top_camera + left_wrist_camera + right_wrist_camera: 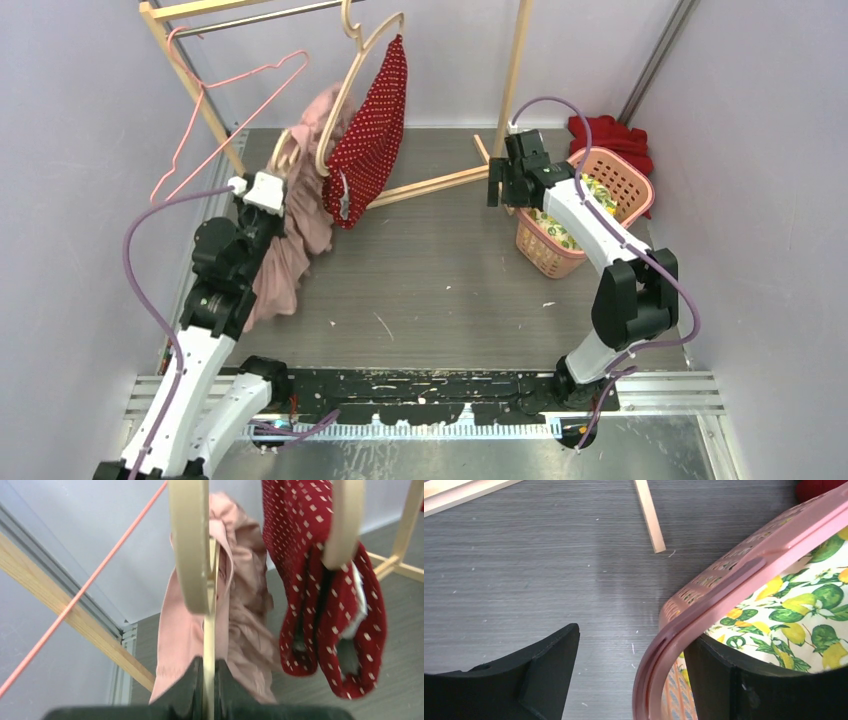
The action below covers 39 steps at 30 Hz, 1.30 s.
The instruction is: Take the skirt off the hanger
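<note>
Left wrist view: the left gripper (209,682) is seen pressed together on the thin lower bar of a wooden hanger (189,545), which rises straight above the jaws. The pink skirt (245,605) is draped over that hanger, its folds hanging on both sides of the bar and reaching down past the fingertips on the right. Further right of the gripper, a red dotted garment (320,580) is carried by a second wooden hanger (347,520). A pink wire hanger (85,590) is seen as a thin line up and to the left.

In the top external view, the left gripper (262,190) is placed at the upper edge of the pink skirt (290,240), with the cloth trailing down beside the arm to the table (440,280). The red dotted garment (375,130) hangs from the wooden rack (520,60), just beyond the gripper.

In the right wrist view, the right gripper (634,640) is held spread wide and nothing is gripped. The rim of the pink basket (724,575) passes between the jaws, close to the right finger (734,680). A lemon-print cloth (804,615) lies inside the basket, ahead and to the right of that finger. Bare table is seen ahead of the left finger (539,670).
</note>
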Tool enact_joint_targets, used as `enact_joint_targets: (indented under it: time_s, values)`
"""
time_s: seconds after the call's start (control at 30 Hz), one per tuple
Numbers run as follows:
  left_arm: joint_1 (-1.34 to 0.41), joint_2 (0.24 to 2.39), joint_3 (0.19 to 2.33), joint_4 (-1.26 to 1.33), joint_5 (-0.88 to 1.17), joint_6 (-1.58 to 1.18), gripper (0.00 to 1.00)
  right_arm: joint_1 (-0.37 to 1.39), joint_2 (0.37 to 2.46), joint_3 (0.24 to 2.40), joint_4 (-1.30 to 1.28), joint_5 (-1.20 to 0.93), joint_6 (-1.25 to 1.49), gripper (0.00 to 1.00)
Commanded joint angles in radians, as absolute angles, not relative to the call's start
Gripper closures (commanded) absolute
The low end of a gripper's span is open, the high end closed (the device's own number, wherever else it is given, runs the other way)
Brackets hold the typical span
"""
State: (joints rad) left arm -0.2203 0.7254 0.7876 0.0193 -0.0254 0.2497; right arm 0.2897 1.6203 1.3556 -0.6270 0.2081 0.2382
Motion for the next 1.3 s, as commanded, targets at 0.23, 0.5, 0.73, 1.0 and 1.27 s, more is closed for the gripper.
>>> enact_joint_targets:
  time_s: [0.23, 0.5, 0.73, 1.0, 1.27]
  values:
    - [-0.216, 0.519, 0.880, -0.613, 0.118, 0.368, 1.00, 0.385, 1.545, 1.520, -0.704, 0.178, 0.163, 0.20]
    - [-0.216, 0.538, 0.959, -0.820, 0.386, 0.436, 1.00, 0.397, 1.536, 1.553, -0.726, 0.172, 0.161, 0.20]
    - [-0.231, 0.676, 1.059, -0.832, 0.728, 0.346, 1.00, 0.471, 1.529, 1.578, -0.774, 0.155, 0.115, 0.21]
    - [-0.254, 0.737, 1.064, -0.675, 0.826, 0.265, 1.00, 0.588, 1.448, 1.581, -0.844, 0.066, 0.062, 0.21]
    - [-0.273, 0.784, 1.095, -0.623, 0.792, 0.267, 1.00, 0.738, 1.332, 1.584, -0.905, -0.004, 0.057, 0.22]
